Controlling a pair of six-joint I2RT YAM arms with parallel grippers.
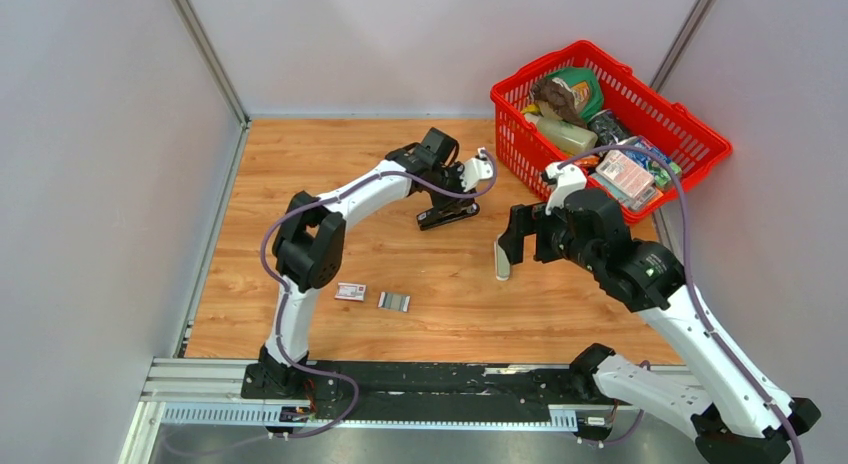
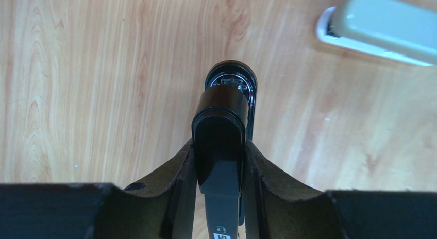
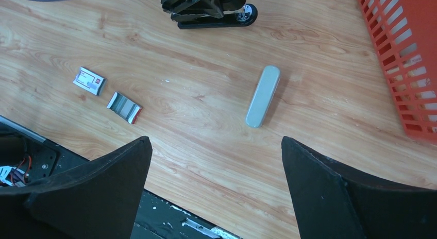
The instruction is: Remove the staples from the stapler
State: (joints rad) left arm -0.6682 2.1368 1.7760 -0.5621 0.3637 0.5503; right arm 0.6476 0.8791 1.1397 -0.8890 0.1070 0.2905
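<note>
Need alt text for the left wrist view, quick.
The jaws of the left gripper clamp the black stapler, its rounded end pointing away over the wooden table. A pale grey bar lies apart at upper right.

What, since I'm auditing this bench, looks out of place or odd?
Front-left on the table, a white-and-red box lies beside an open tray, grey contents exposed, as if pulled apart. A pale grey bar lies loose mid-table.
</note>
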